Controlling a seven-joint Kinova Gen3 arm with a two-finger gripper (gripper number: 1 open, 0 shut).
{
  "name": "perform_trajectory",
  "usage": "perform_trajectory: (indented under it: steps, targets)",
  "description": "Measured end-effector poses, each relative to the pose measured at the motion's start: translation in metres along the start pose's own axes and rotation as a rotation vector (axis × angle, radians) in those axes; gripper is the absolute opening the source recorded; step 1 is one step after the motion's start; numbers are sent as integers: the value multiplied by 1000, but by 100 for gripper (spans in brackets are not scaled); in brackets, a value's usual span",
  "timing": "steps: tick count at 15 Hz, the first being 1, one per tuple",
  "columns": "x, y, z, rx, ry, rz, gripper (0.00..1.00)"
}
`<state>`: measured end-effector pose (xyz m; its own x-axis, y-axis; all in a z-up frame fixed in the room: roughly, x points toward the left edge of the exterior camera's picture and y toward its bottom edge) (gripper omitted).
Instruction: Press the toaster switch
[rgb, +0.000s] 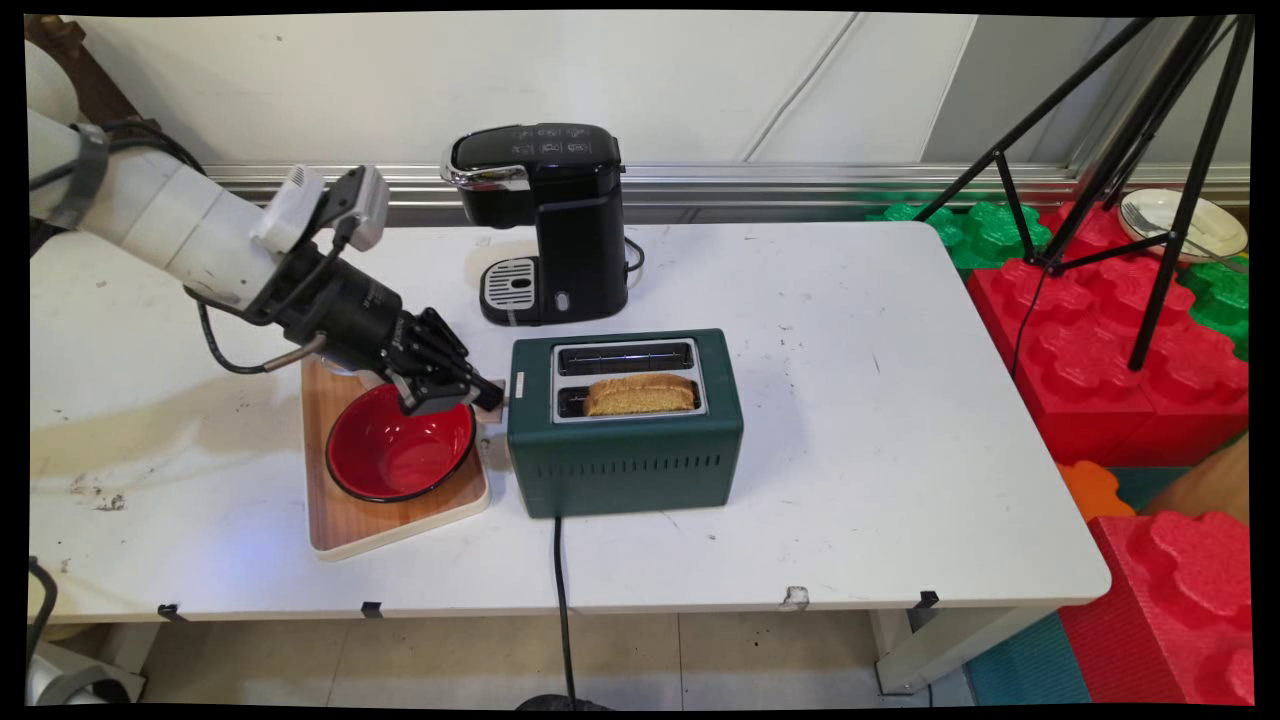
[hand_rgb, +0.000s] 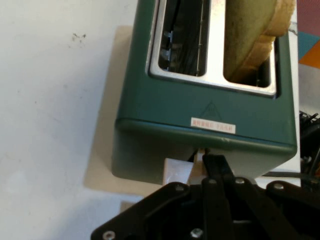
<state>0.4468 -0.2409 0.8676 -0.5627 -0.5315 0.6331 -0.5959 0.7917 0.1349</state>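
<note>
The gripper (rgb: 488, 397), fingers together, touches the lever at nine o'clock on the green toaster (rgb: 625, 455), a heavy, rigid appliance holding light, crumbly toast (rgb: 640, 394).

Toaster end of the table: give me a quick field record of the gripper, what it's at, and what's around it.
gripper: black two-finger gripper, fingers together, at the left end face of the toaster, by its lever
toaster: dark green two-slot toaster, cord running off the table's near edge
toast: one slice standing up out of the near slot; far slot empty
bowl: red bowl on a wooden board, under the gripper
behind: black coffee maker
</note>
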Motion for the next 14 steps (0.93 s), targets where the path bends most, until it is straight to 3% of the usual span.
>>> perform_trajectory:
  steps: [14]
  targets:
    - [-17, -4, 19, 7, -56, -3, 0]
